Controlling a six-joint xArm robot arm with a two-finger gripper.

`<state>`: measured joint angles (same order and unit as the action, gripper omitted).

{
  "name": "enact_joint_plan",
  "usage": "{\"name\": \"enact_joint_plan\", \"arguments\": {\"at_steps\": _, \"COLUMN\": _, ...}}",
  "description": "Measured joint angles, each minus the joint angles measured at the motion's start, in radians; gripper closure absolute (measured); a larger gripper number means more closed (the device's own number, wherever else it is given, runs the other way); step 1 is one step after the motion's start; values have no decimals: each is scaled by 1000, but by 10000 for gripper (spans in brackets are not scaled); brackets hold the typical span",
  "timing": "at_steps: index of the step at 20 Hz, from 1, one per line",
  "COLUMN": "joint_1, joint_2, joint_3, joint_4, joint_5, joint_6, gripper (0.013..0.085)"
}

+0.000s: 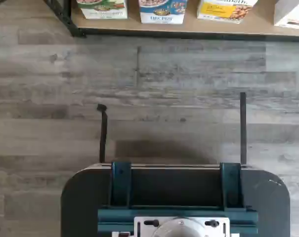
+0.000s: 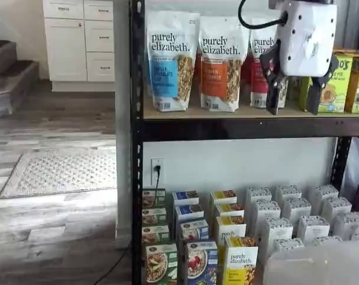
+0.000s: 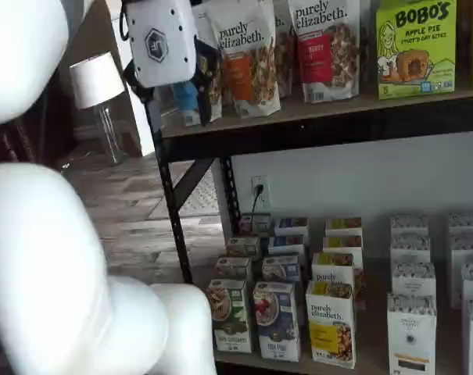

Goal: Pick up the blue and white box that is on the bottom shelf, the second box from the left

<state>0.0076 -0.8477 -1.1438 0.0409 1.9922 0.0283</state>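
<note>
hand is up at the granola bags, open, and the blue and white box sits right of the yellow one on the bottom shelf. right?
Not quite. In both shelf views the blue and white box stands left of the yellow box, between it and the green box. The rest holds: the hand is open, up by the granola bags, and the boxes are on the bottom shelf.

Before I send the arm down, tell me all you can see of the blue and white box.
The blue and white box is a small upright carton, white on top, dark blue below, picturing a cereal bowl with red berries. It stands at the front of its row on the bottom shelf, between a green carton and a yellow carton. Nothing grips it.
</note>
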Motion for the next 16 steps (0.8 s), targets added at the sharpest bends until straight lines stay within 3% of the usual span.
{"name": "enact_joint_plan", "arguments": {"at_steps": 3, "joint_1": -44, "joint_2": -30, "joint_3": 27, "joint_4": 48, "joint_5": -50, "joint_6": -26, "gripper": 130}}
{"name": "enact_joint_plan", "arguments": {"at_steps": 5, "joint_1": -48, "joint_2": -31, "joint_3": 28, "joint_4": 52, "joint_5": -53, "joint_6": -29, "gripper": 130}}
{"name": "enact_joint_plan", "arguments": {"at_steps": 16, "joint_1": -21, "joint_2": -24, "joint_3": 86, "joint_4": 32, "joint_5": -139, "joint_6": -14, "gripper": 130}}
